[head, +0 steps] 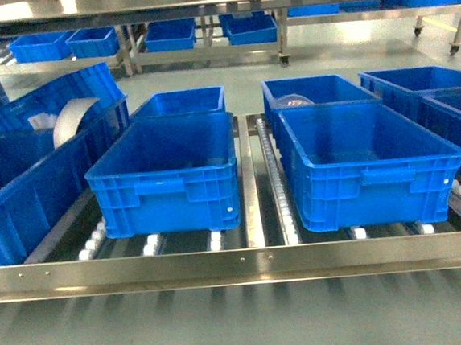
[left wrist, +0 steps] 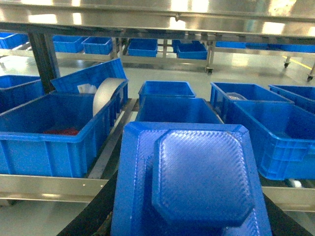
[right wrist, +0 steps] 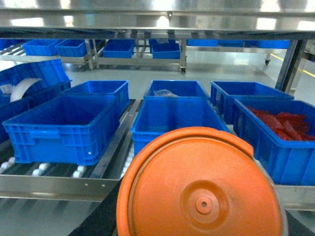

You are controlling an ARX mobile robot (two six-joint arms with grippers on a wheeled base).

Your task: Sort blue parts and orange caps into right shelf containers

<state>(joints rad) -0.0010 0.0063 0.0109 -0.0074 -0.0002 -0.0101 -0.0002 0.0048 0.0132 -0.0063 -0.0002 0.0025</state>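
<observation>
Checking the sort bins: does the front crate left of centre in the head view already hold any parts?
No, the front-left crate shows only bare blue inside.

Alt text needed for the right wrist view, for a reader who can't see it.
An orange cap fills the lower foreground, close to the camera. Beyond it, blue crates sit in rows on a steel roller shelf; the crate at far right holds red material.
</observation>
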